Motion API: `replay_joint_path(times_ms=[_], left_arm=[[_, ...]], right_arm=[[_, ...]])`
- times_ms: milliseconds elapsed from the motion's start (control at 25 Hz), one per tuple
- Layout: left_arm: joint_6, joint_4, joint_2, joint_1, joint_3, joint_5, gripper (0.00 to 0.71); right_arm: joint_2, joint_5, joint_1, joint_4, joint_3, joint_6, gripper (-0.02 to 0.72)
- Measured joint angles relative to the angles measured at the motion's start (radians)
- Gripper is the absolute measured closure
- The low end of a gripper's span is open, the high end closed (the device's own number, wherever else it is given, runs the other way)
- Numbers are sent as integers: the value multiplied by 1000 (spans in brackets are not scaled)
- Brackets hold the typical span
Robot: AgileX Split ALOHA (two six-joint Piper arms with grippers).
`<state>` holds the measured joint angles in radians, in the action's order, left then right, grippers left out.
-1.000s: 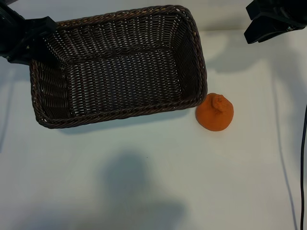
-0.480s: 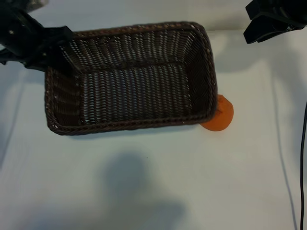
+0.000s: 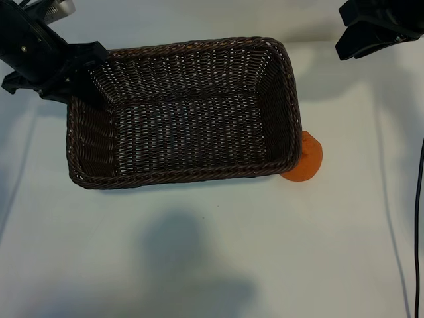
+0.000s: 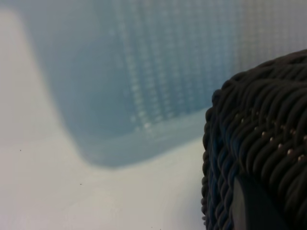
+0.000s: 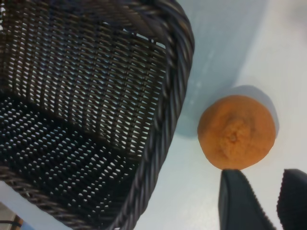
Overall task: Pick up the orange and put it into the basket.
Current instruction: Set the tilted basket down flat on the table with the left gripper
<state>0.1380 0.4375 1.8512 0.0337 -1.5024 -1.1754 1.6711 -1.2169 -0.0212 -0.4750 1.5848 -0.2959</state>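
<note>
- Exterior view shows your left gripper (image 3: 78, 83) pinching the basket (image 3: 185, 109) at its far left corner, fingers closed over the braided rim.
- Left wrist view puts that woven rim (image 4: 259, 139) right against a finger (image 4: 249, 206), with the white table (image 4: 72, 191) beyond it.
- Your orange (image 3: 306, 159) sits on the table at the basket's near right corner, outside it and partly hidden by the rim.
- Right wrist view shows the orange (image 5: 236, 132) whole, knob up, just beside the basket wall (image 5: 158, 96); you cannot tell whether they touch.
- Your right gripper (image 3: 371, 30) hangs at the far right, above and apart from the orange, its fingers (image 5: 240, 201) spread and holding nothing.
</note>
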Motion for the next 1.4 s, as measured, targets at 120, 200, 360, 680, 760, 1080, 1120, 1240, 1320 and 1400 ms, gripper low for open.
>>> replay_joint_path(times_ms=[120, 200, 360, 680, 760, 1080, 1120, 1240, 1320, 1400], left_arm=[[0, 0, 22, 4, 0, 0, 541], [0, 0, 38, 12, 0, 0, 541], [2, 1, 79, 31, 0, 0, 541], [0, -2, 140, 37, 0, 12, 541], [0, -2, 154, 37, -1, 12, 541], [10, -20, 183, 37, -1, 12, 541], [16, -30, 185, 37, -1, 12, 541], [35, -49, 185, 37, -1, 12, 541], [36, -49, 185, 37, -1, 12, 541], [36, -49, 185, 37, -1, 12, 541]], right_arm=[[0, -1, 0, 0, 0, -1, 460], [0, -1, 0, 0, 0, -1, 460], [0, -2, 0, -3, 0, -1, 460], [0, -2, 0, -8, 0, -1, 460], [0, -2, 0, -10, 0, -1, 460], [0, -2, 0, -10, 0, -1, 460], [0, -2, 0, -10, 0, -1, 460], [0, -2, 0, -10, 0, -1, 460], [0, -2, 0, -11, 0, -1, 460], [0, -2, 0, -11, 0, -1, 460]])
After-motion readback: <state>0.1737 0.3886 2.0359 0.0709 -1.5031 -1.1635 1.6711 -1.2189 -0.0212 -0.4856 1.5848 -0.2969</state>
